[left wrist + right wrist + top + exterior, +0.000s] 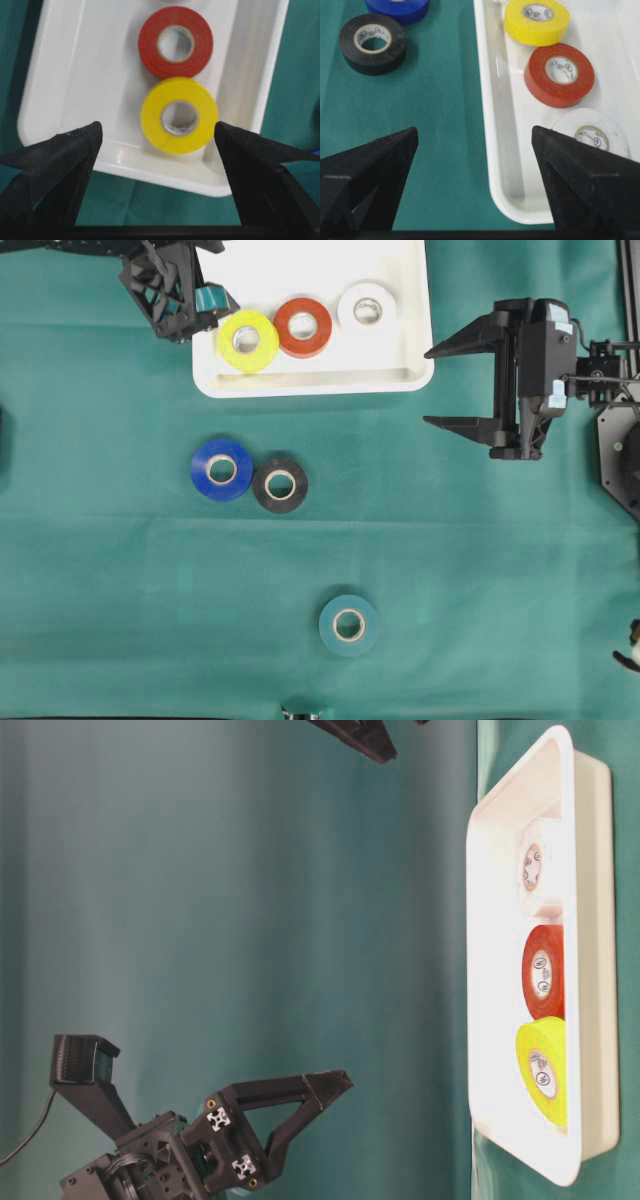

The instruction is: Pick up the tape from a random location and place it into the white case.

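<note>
Green-clothed table: white case holds yellow tape, red and white rolls. Left gripper and right gripper both spread, empty.

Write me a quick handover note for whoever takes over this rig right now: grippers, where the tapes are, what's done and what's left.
Left gripper: open, empty, above the near left corner of the white case.
Right gripper: open, empty, over the cloth to the right of the case.
Done: yellow tape, red tape and white tape lie in the case in a row.
Left: blue tape and black tape, touching, on the cloth below the case; teal tape alone nearer the front edge.
</note>
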{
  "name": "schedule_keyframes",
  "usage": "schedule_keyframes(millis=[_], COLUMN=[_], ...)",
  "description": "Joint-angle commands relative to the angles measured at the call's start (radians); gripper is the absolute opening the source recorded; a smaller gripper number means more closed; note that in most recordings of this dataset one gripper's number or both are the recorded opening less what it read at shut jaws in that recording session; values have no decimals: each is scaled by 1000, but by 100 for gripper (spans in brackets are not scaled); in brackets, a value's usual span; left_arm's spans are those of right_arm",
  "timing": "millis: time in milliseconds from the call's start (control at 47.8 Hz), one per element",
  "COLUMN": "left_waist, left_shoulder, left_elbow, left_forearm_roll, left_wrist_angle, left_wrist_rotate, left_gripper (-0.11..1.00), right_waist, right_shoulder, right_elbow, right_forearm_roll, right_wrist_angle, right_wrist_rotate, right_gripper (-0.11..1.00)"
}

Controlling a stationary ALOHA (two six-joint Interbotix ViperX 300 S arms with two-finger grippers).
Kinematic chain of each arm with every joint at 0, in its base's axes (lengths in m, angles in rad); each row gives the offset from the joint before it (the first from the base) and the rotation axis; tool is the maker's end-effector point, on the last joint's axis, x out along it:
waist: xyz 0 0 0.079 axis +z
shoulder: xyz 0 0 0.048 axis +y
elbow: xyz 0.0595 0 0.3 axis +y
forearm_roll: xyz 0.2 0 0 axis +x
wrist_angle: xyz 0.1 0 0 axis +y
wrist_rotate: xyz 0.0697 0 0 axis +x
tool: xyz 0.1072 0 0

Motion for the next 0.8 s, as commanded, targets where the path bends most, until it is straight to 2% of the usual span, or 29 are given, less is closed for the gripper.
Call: schedule_keyframes(millis=[0, 188, 398, 523, 774], left_waist=[-34, -152, -272, -298, -287], left_shoulder=[-28, -28, -28, -28, -46], left_elbow=[-9, -9, -9, -6, 17], left_forearm_roll=[0, -2, -2, -2, -2], left_wrist_angle=[-5, -15, -66, -83, -84], left_wrist_rotate=[0, -5, -38, -43, -43], left_gripper=[98, 98, 98, 98, 98], right_waist=[0, 0, 0, 0, 0], right_shoulder=[-3, -3, -3, -3, -5], right_elbow=[-26, -26, -29, -31, -32], right_forearm_roll=[0, -2, -2, 0, -2], right_wrist_angle=[-3, -3, -3, -3, 12], right_wrist_rotate=[-2, 2, 5, 5, 8], right_gripper=[88, 88, 88, 88, 88])
